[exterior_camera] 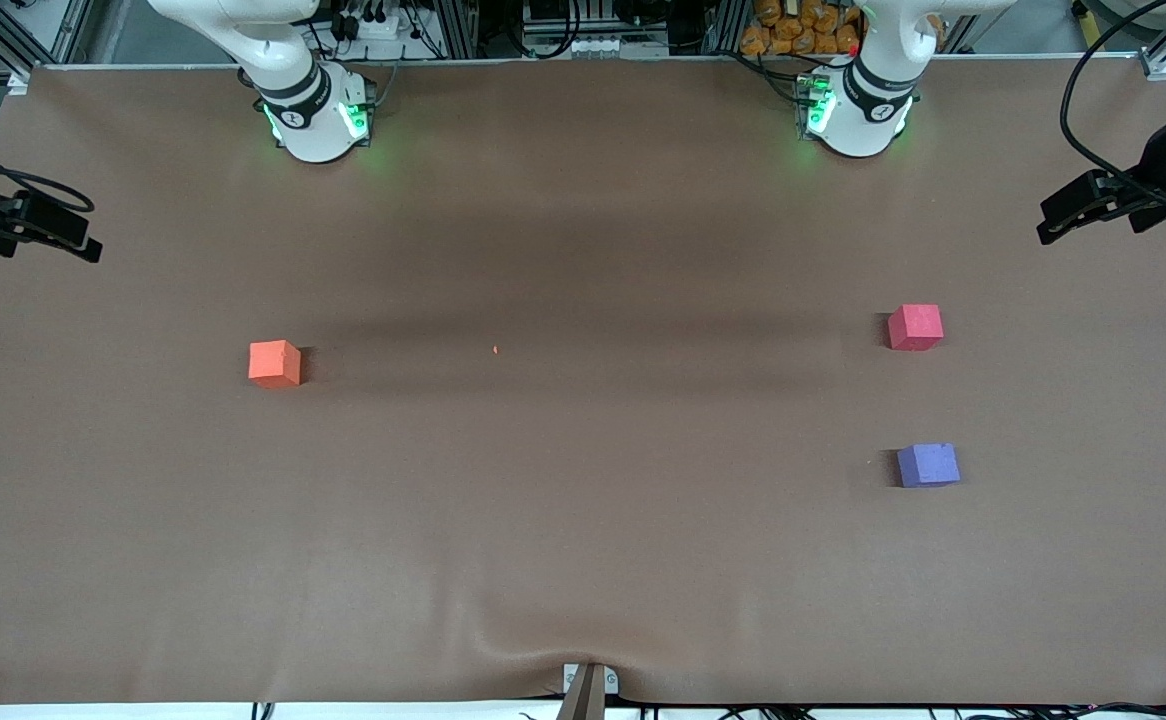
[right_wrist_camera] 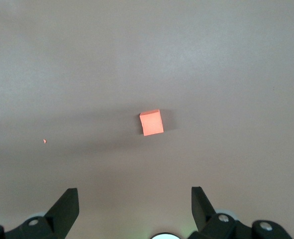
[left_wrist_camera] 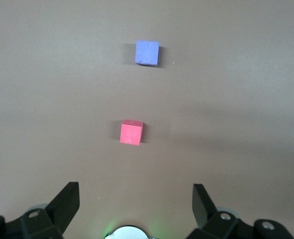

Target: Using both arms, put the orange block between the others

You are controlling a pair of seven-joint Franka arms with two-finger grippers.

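Both hands, left (left_wrist_camera: 136,199) and right (right_wrist_camera: 135,199), hung open and empty above the bench (exterior_camera: 583,560). Orange block (exterior_camera: 274,363) sat well apart from red (exterior_camera: 915,327) and purple (exterior_camera: 928,465) cubes.

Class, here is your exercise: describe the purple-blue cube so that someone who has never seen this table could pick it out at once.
Start at the brown table and go toward the left arm's end, where two small foam cubes sit apart, one nearer to the front camera than the other. The purple-blue cube is the nearer one. Its neighbour is the red-pink cube, and the orange block lies alone toward the right arm's end.
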